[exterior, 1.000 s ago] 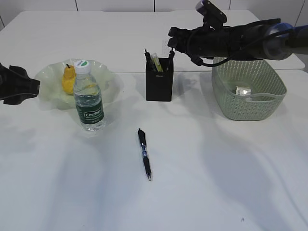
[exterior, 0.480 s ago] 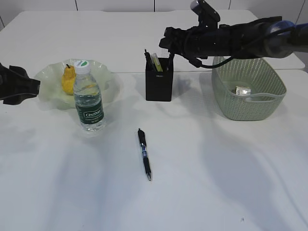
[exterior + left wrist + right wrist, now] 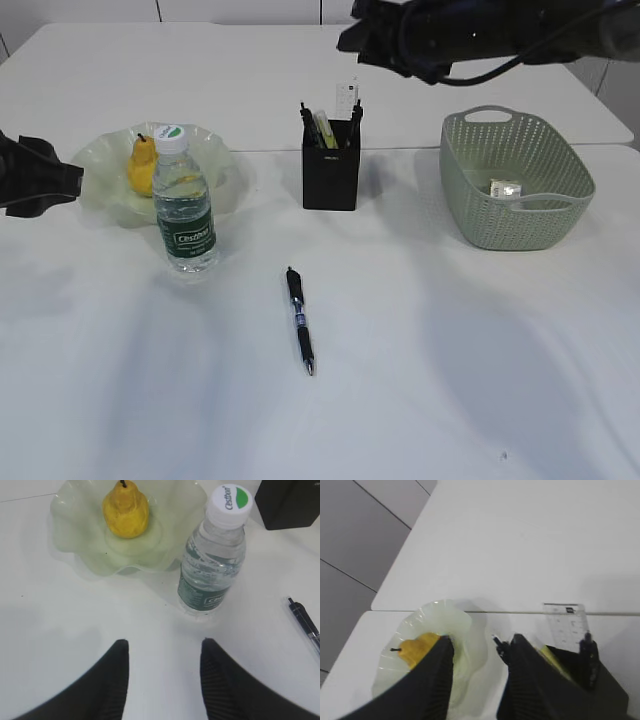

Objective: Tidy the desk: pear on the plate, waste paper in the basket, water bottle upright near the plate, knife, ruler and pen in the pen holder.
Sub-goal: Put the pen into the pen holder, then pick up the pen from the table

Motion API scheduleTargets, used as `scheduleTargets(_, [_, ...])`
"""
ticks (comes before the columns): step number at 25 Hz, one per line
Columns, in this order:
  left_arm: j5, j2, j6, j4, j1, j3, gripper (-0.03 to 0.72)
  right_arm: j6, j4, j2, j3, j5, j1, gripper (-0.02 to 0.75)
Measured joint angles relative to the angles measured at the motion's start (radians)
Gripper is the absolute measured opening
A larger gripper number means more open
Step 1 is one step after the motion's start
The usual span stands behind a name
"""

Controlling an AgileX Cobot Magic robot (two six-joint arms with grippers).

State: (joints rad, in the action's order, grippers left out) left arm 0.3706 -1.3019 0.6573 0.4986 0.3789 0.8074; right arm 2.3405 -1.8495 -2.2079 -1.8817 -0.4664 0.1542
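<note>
A yellow pear point(image 3: 143, 165) lies on the pale green plate point(image 3: 225, 165). Beside the plate a water bottle point(image 3: 184, 205) stands upright. In the black pen holder point(image 3: 331, 172) stand a clear ruler point(image 3: 348, 99) and a yellow-green knife point(image 3: 322, 128). One black pen point(image 3: 300, 320) lies flat on the table in front of the holder. Crumpled waste paper point(image 3: 505, 188) sits in the green basket point(image 3: 470, 215). My right gripper point(image 3: 481, 642) hangs open and empty high above the holder point(image 3: 592, 692), with the ruler point(image 3: 566, 627) below it. Short of the bottle point(image 3: 214, 565), my left gripper point(image 3: 164, 647) hovers open and empty.
The white table's far edge runs behind the holder, with a second white surface beyond it. My right arm point(image 3: 470, 30) stretches across the top of the exterior view, over the basket. At the table's left edge sits my left gripper point(image 3: 55, 182).
My right gripper has opened, left the ruler standing in the pen holder, and risen up and back from it. The left arm has not moved.
</note>
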Motion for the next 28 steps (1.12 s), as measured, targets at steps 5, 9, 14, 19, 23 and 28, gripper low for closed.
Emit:
scheduleTargets(5, [0.000, 0.000, 0.000, 0.000, 0.000, 0.000, 0.325, 0.037, 0.000, 0.094, 0.009, -0.045, -0.009, 0.283])
scheduleTargets(9, [0.000, 0.000, 0.000, 0.000, 0.000, 0.000, 0.324, 0.042, 0.000, 0.166, 0.062, -0.076, -0.024, 0.283])
scheduleTargets(14, [0.000, 0.002, 0.000, -0.008, 0.000, 0.000, 0.323, 0.044, 0.000, 0.270, 0.170, -0.087, -0.042, 0.283])
scheduleTargets(19, [0.000, 0.030, 0.000, -0.015, 0.000, 0.000, 0.323, 0.044, 0.000, 0.386, 0.290, -0.087, -0.055, 0.283])
scheduleTargets(23, [0.000, 0.066, 0.000, -0.020, 0.000, 0.000, 0.323, 0.046, 0.000, 0.469, 0.382, -0.119, -0.056, 0.283])
scheduleTargets(28, [0.006, 0.083, 0.000, -0.022, 0.063, 0.000, 0.323, 0.046, 0.000, 0.549, 0.499, -0.132, -0.056, 0.283])
